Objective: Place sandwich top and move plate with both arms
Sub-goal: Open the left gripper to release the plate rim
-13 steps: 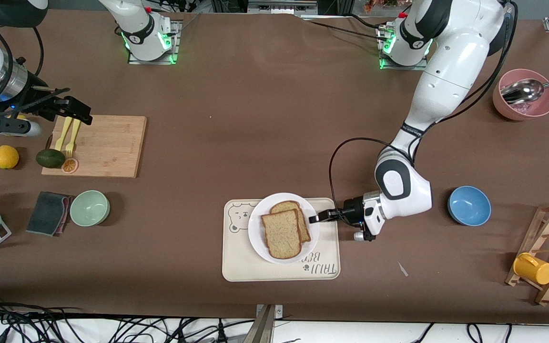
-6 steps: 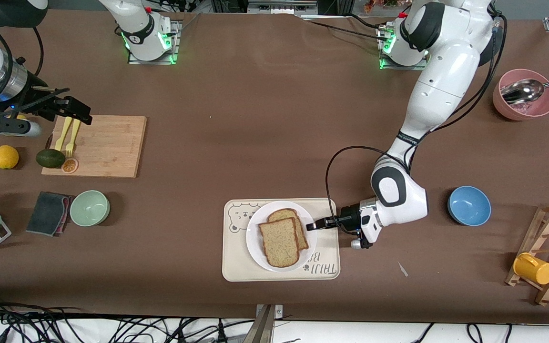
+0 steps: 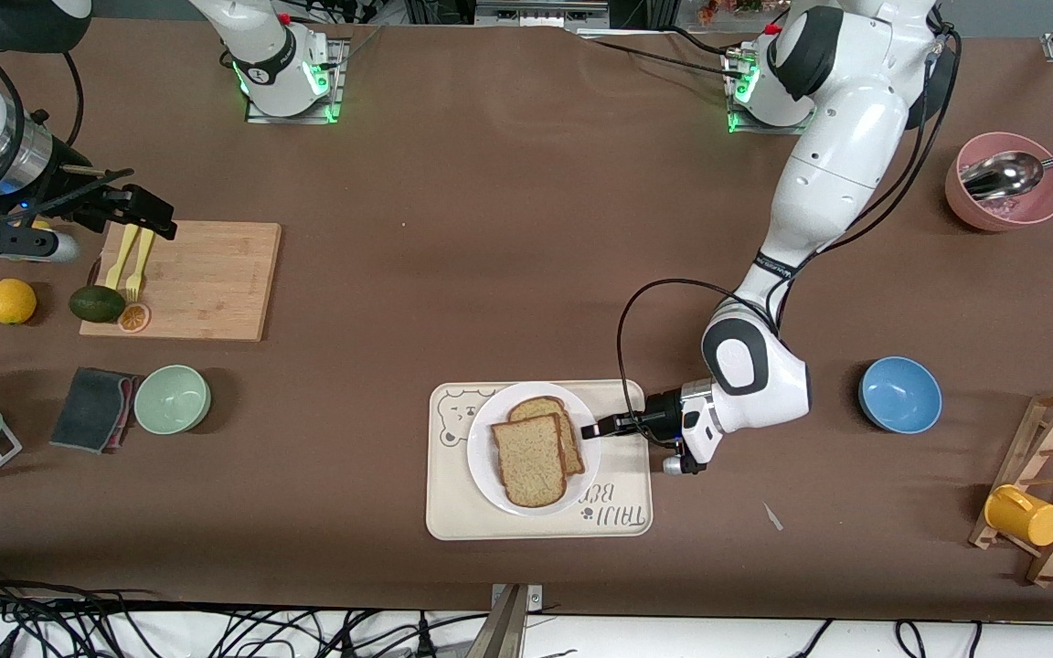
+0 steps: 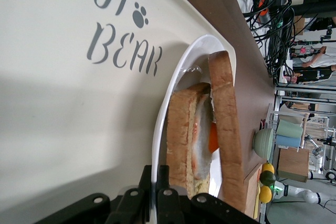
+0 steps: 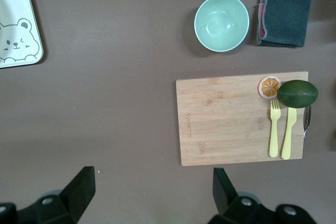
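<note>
The left gripper's [image 3: 592, 429] jaws were clamped on the rim of the plate [image 3: 481, 457], which sat on the bear-print tray [image 3: 453, 512] near the middle of the table's [image 3: 526, 228] front edge. The sandwich top [image 3: 529, 460] lay askew over the egg slice [image 4: 184, 140]; a jerky pull could probably slide it off or tip the plate. The right gripper [image 3: 138, 215] waited, jaws apart, over the cutting board [image 3: 207, 283] toward the right arm's end of the brown-clothed table.

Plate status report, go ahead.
Left pincer shut on plate rim, over bear tray. Right pincer open, waiting above cutting board. Sandwich top on. Nothing in the way.
</note>
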### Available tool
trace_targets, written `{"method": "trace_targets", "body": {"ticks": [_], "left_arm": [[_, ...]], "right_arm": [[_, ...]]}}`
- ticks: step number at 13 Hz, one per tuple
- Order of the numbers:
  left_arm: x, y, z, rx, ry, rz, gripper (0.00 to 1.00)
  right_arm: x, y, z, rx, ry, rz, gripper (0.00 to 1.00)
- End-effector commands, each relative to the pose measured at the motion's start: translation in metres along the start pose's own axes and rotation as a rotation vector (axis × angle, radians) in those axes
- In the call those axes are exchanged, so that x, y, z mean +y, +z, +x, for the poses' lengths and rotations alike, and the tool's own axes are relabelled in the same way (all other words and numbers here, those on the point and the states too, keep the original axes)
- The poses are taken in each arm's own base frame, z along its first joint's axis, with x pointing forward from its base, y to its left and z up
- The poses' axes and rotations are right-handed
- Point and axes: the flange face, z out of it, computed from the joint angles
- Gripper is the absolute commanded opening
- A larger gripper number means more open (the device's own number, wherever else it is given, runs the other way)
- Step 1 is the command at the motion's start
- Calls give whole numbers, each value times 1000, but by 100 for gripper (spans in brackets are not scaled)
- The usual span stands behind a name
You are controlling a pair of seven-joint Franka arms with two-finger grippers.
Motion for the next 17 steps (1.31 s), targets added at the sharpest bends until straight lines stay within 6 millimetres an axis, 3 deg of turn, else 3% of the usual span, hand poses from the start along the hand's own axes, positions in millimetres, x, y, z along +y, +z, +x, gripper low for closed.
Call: {"method": "trace_targets", "body": {"ticks": [1,6,8,9,11,12,14,17], "left_arm": [[3,-6,11,9,7,13,30],[6,-17,17,15,18,23,46],[13,-23,19,14,9,36,60],[21,-28,21,16,12,45,63],[39,-40,25,21,11,58,81],[49,-43,24,4,3,54,85],[63,-61,28,-2,-15,53,100],[84,-85,31,-23,-27,83,100]], "right_arm": [[4,-4,0,-8,-13,-10,99],[4,-4,0,-7,-11,-7,99],[4,-5,1,-4,-2,-7,99],[5,-7,0,-2,9,-5,99],[5,-9,0,1,4,-5,99],[5,-16,-1,15,-2,-5,100],[4,-19,-1,21,1,-5,100],[11,-21,1,31,17,-6,100]]}}
